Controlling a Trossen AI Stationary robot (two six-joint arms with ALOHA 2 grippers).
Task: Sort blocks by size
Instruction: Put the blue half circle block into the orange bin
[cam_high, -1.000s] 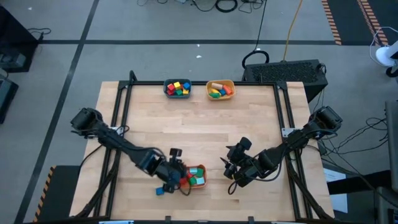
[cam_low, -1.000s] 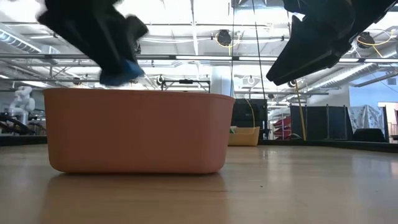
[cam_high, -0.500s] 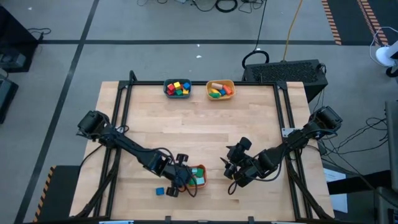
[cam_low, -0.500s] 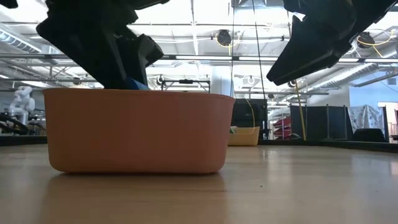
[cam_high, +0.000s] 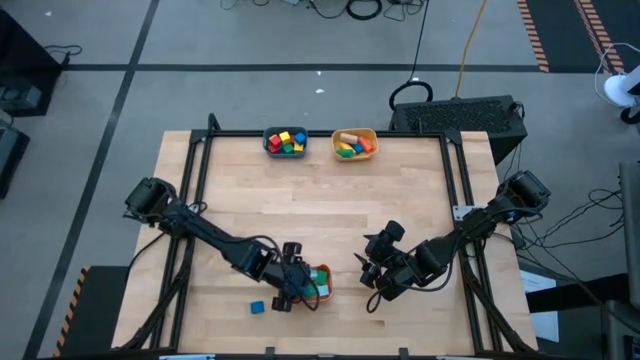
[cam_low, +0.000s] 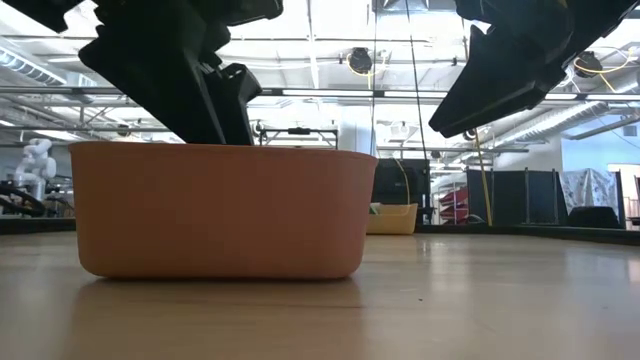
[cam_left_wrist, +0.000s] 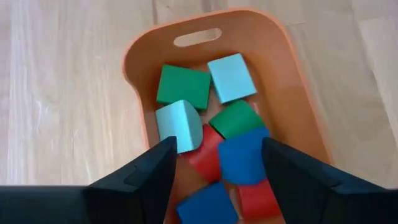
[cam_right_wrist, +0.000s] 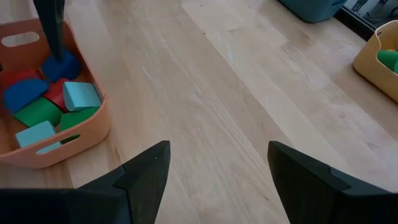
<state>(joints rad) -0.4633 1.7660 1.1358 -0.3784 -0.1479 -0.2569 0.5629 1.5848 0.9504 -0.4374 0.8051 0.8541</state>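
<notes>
Blocks (cam_left_wrist: 231, 138) in the orange bowl (cam_left_wrist: 296, 74) count eight, partly hidden by the left gripper's (cam_left_wrist: 214, 163) open, empty fingers (cam_left_wrist: 149, 174).

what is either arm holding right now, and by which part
Nothing. The left gripper hangs over the orange bowl with open jaws, the blue block lying loose between them. The right gripper is open over bare table.

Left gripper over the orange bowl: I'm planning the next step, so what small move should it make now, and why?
Probably lift the left gripper straight up out of the orange bowl. Its jaws stand apart over the pile with nothing between them, so its blue block looks delivered. One small blue block lies alone on the table beside the bowl, a likely next pick. The right gripper waits nearby.
</notes>
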